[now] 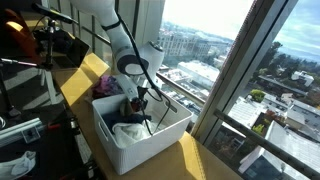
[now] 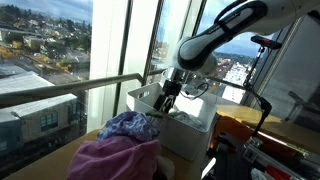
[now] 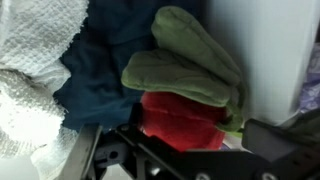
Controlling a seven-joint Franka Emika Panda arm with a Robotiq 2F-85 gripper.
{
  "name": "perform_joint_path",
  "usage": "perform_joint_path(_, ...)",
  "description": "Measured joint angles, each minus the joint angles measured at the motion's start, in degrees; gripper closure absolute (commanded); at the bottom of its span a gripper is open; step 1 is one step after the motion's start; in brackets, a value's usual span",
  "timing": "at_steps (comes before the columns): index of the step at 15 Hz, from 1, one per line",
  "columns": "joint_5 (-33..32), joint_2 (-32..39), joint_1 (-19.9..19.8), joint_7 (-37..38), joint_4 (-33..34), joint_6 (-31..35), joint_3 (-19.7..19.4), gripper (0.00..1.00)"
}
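A white bin (image 1: 172,131) (image 2: 196,137) holds a jumble of clothes. My gripper (image 1: 141,100) (image 2: 165,104) reaches down into it in both exterior views. The wrist view looks straight onto the pile: a red plush toy (image 3: 178,118) lies just ahead of my gripper (image 3: 186,150), between its spread fingers. The toy's green leaves rest over the red part. Dark blue fabric (image 3: 100,80) lies to the left, and a white towel (image 3: 35,60) beyond that. The jaws stand open and grip nothing. The bin's white inner wall (image 3: 262,50) is close on the right.
A heap of purple and blue clothes (image 2: 115,150) lies outside the bin on the wooden ledge (image 1: 88,72). Tall windows (image 1: 230,60) and a horizontal rail (image 2: 70,92) run close behind the bin. Equipment and cables (image 1: 25,90) crowd the room side.
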Motion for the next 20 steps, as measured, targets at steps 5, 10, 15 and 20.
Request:
perform_joint_path(5,4.32,2.11,-0.65,-2.06,1.5,0.0,2.21,0.31)
perform_joint_path(10,7.07,1.98,-1.39,-4.4,1.93,-0.33,3.22,0.65)
perform_joint_path(15,8.28,0.7,-3.12,-6.23,2.03,-1.3,3.32,1.0)
perform_joint_path(20,9.08,0.26,-5.24,-7.7,1.67,-1.82,3.12,1.0)
